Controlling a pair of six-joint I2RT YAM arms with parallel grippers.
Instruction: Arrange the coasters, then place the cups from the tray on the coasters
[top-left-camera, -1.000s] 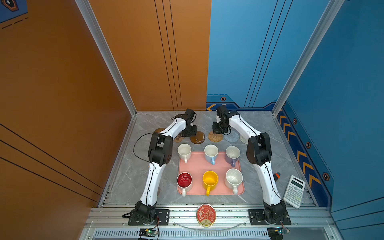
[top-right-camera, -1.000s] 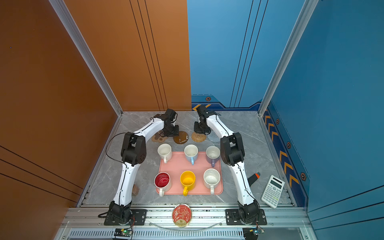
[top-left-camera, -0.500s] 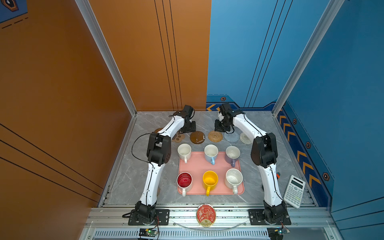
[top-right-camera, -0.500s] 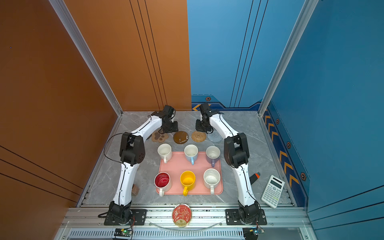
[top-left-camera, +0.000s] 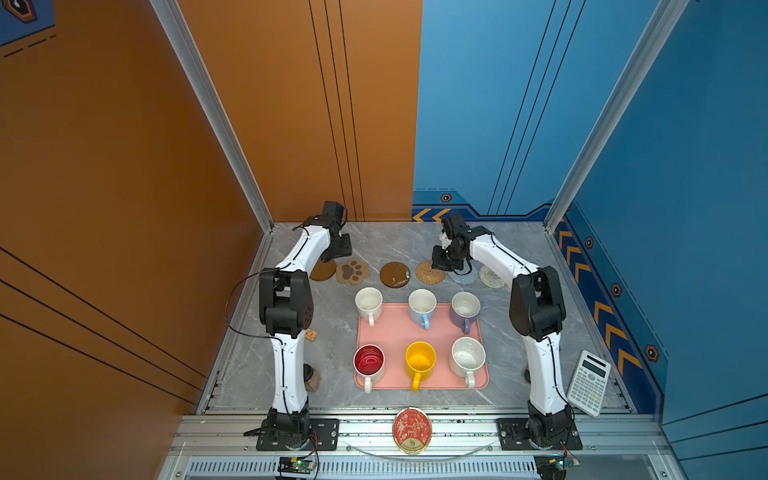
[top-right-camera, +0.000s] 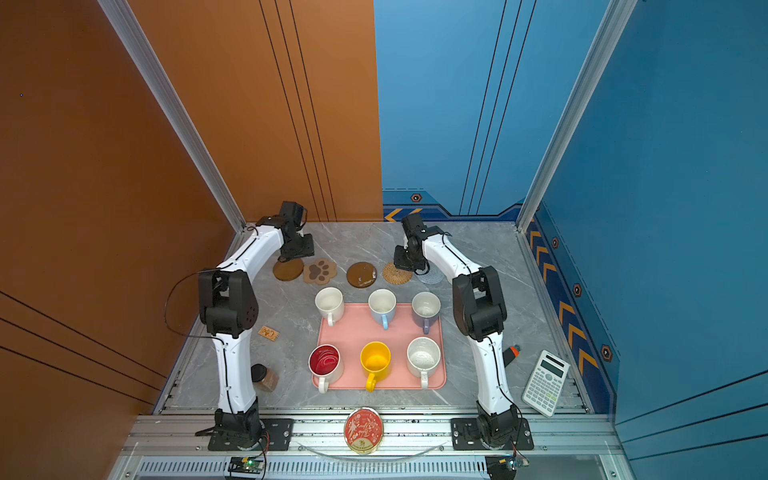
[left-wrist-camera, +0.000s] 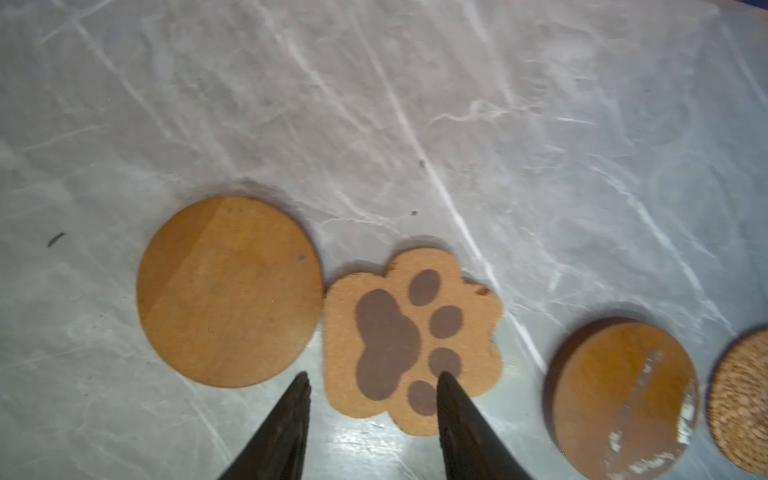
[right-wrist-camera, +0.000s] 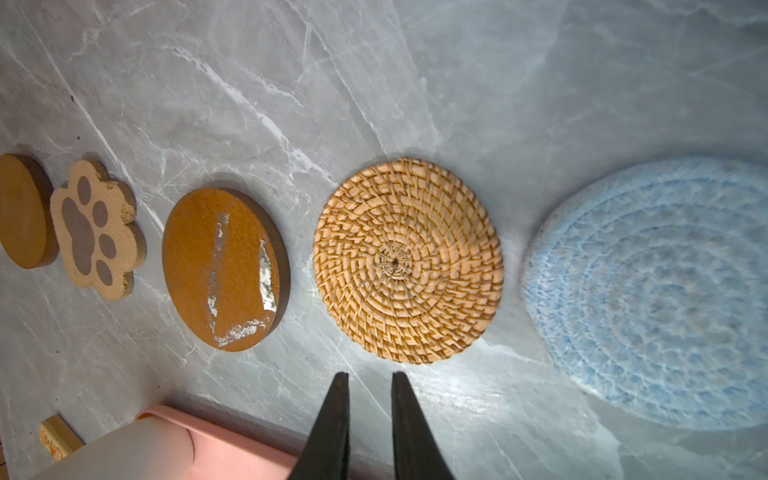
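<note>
Six coasters lie in a row behind the tray: brown disc (top-left-camera: 323, 270), paw print (top-left-camera: 353, 271), second brown disc (top-left-camera: 395, 274), rattan round (top-left-camera: 430, 272), blue-grey round (top-left-camera: 462, 276), cream round (top-left-camera: 491, 276). The pink tray (top-left-camera: 395, 328) holds six cups, among them white (top-left-camera: 369, 300), yellow (top-left-camera: 420, 357) and lavender (top-left-camera: 465, 305). My left gripper (left-wrist-camera: 374, 378) hangs open over the paw print (left-wrist-camera: 411, 340) beside the brown disc (left-wrist-camera: 230, 291), holding nothing. My right gripper (right-wrist-camera: 370, 374) hovers near the rattan round (right-wrist-camera: 409, 259), jaws a narrow gap apart, empty.
A red-and-gold tin (top-left-camera: 411, 430) sits on the front rail. A calculator (top-left-camera: 589, 388) lies at the front right. A dark-lidded jar (top-right-camera: 264, 377) and a small tan block (top-right-camera: 268, 332) are by the left arm. Walls close in on three sides.
My left gripper has moved left along the row, from the middle brown disc to the paw print, and its jaws have widened. The right gripper has shifted only slightly.
</note>
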